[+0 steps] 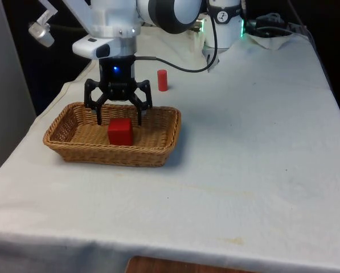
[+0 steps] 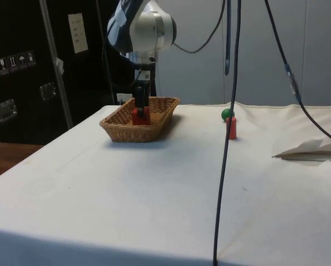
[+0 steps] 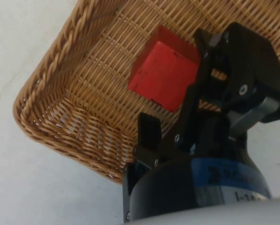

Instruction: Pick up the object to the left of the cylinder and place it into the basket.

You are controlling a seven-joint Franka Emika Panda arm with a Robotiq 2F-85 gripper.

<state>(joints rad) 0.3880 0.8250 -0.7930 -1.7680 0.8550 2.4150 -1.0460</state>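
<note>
1. The tabletop (image 1: 261, 142), under a white cloth, carries everything; in the side view (image 2: 154, 183) most of the cloth lies bare, with a crumpled fold at the far edge.
2. The white arm (image 1: 124, 17) comes down from above and ends over the basket; the side view shows its rounded joint (image 2: 146, 27) directly above the wicker.
3. The basket (image 1: 73, 149) is a shallow, rectangular wicker tray with its long axis running across the front view. It sits toward the front view's left. In the side view (image 2: 121, 130) it stands well apart from the two small things on the cloth.
4. The hand (image 1: 118, 121) hangs upright inside the basket, fingers spread wide, one on each side of the cube. The fingers grip nothing: in the wrist view (image 3: 170, 96) the cube lies clear of both of them. In the side view the hand (image 2: 141, 108) reaches down to just above the cube.
5. The red cube (image 1: 120, 132) rests on the basket's floor, roughly at the middle. It has no long axis; in the wrist view (image 3: 163, 75) its edges run about parallel to the basket's walls. In the side view (image 2: 138, 117) it shows above the near rim.
6. The red cylinder (image 1: 162, 80) stands upright on the cloth beyond the basket, long axis vertical; the side view (image 2: 231, 128) shows it apart from the basket.
7. A small green ball (image 2: 227, 114) sits just behind the cylinder in the side view.
</note>
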